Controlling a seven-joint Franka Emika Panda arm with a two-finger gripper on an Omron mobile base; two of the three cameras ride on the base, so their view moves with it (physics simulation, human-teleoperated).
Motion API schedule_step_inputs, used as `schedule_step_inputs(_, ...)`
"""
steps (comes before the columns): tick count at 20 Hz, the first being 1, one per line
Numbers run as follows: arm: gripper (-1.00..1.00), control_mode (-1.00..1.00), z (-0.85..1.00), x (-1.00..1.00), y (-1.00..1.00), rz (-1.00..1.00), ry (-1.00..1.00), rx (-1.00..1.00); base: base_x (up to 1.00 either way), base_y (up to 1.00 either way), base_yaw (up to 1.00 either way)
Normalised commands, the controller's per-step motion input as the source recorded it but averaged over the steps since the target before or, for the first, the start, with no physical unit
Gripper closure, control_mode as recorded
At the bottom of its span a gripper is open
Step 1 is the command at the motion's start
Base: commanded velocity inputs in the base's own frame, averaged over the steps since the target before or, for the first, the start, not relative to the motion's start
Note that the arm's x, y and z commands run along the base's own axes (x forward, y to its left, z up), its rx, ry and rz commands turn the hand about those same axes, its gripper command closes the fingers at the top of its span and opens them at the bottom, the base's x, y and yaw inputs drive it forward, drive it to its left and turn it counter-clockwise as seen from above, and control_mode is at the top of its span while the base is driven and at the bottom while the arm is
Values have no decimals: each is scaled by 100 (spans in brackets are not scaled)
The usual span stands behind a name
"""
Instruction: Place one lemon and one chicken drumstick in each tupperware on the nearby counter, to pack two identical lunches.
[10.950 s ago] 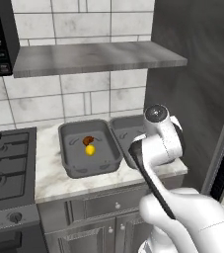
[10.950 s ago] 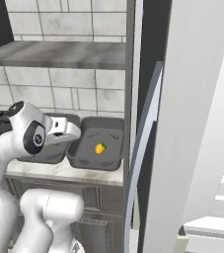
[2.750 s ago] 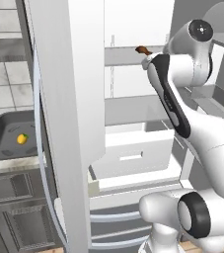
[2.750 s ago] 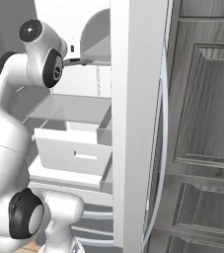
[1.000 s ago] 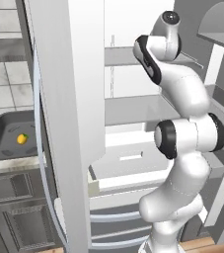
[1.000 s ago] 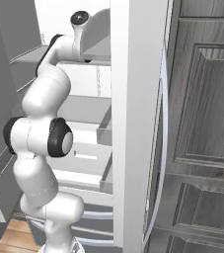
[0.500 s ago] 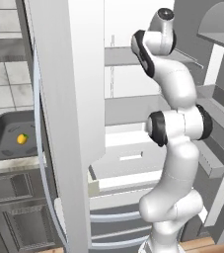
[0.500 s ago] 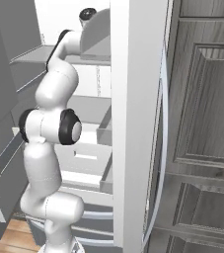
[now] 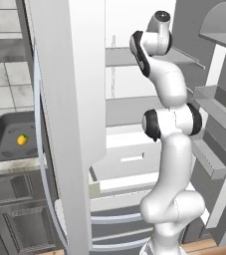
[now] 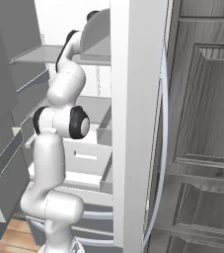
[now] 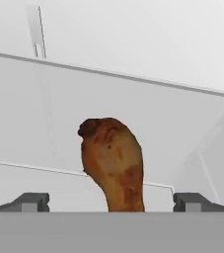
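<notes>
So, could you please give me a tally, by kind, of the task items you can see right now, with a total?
Chicken drumstick: 1, between the open gripper fingertips in the hand view.
Lemon: 1, in the tupperware.
Tupperware: 1 in full, on the counter; a dark edge at the far left may be a second.
Total: 3 items.

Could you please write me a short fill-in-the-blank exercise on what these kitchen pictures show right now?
1. In the hand view, the chicken drumstick lies between the fingertips of a gripper whose jaws are ____.
2. In the tupperware on the counter lies one yellow ____.
3. The arm reaches up into the open ____.

Missing words: open; lemon; fridge
</notes>
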Motion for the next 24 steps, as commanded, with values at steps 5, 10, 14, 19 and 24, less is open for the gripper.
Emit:
schedule_step_inputs(5,-100,-100,-5,38,-4,3,0,0,0,0,0)
schedule_step_inputs(10,100,-100,-22,46,-3,5,0,0,0,0,0)
schedule_step_inputs(14,100,-100,-84,12,0,2,14,-1,0,0,0)
schedule_step_inputs(19,100,-100,-100,-55,1,0,24,-6,0,0,0)
schedule_step_inputs(24,100,-100,-100,-67,13,0,-12,-9,0,0,0)
